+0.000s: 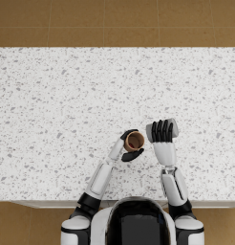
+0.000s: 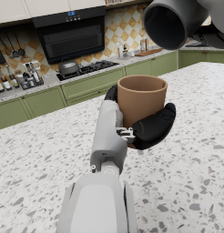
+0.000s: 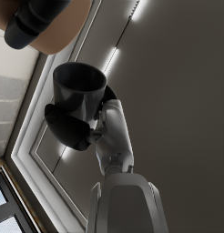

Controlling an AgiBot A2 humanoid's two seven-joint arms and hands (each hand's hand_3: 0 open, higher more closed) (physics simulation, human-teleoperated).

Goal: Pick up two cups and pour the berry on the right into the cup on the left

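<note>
The brown cup [image 1: 134, 141] sits upright in the left hand [image 1: 130, 147], held above the speckled counter [image 1: 52, 105] near its front edge; the dark fingers [image 2: 152, 127] wrap round its lower wall, and in the left wrist view its mouth faces up and its rim stands level. Something small and dark shows inside it from the head view, but too small to tell what it is. Just beside it, on the robot's right, the grey cup [image 1: 162, 129] is gripped by the right hand [image 1: 162, 131] and tipped over on its side — its open mouth points toward the brown cup, the two rims near each other but not touching as far as the head view shows. In the left wrist view the grey cup [image 2: 170, 20] hangs above and beyond the brown cup [image 2: 141, 100], mouth tilted down toward it, its inside dark. The right wrist view looks upward past the grey cup [image 3: 79, 91] held in the right hand [image 3: 73, 120], with the ceiling [image 3: 177, 91] and its light strips behind, and the brown cup [image 3: 59, 27] at the frame's edge. Whether the berry is in either cup cannot be told. Behind the counter the left wrist view shows green cabinets [image 2: 86, 84] and a stove [image 2: 84, 68] — well apart from both hands.
</note>
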